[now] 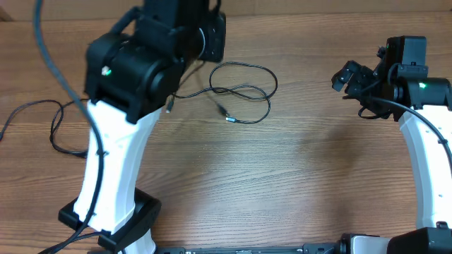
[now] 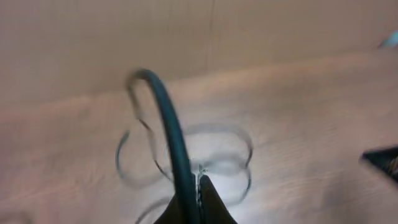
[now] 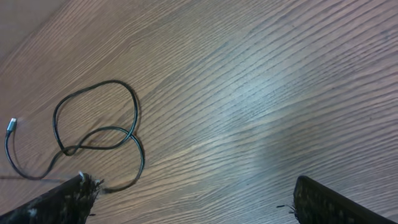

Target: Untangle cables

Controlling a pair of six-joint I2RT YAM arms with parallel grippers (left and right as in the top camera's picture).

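Note:
The cables [image 1: 244,92] lie on the wooden table as thin black cords in crossed loops, with a small plug [image 1: 227,117] at the near end. The left wrist view is blurred: the cables [image 2: 186,155] lie below and beyond my left gripper [image 2: 200,182], whose jaws are pressed shut. A thick dark cord [image 2: 168,124] arcs in front of that camera. In the overhead view the left arm [image 1: 141,63] hides its own gripper. My right gripper [image 1: 351,76] hangs open to the right of the cables [image 3: 99,130], with nothing between its fingers [image 3: 62,200].
A thin black cable lies on the table's left side, and a thick arm wire hangs down from the top. The left arm's base [image 1: 120,219] stands at the front left. The right arm [image 1: 424,141] stands along the right edge.

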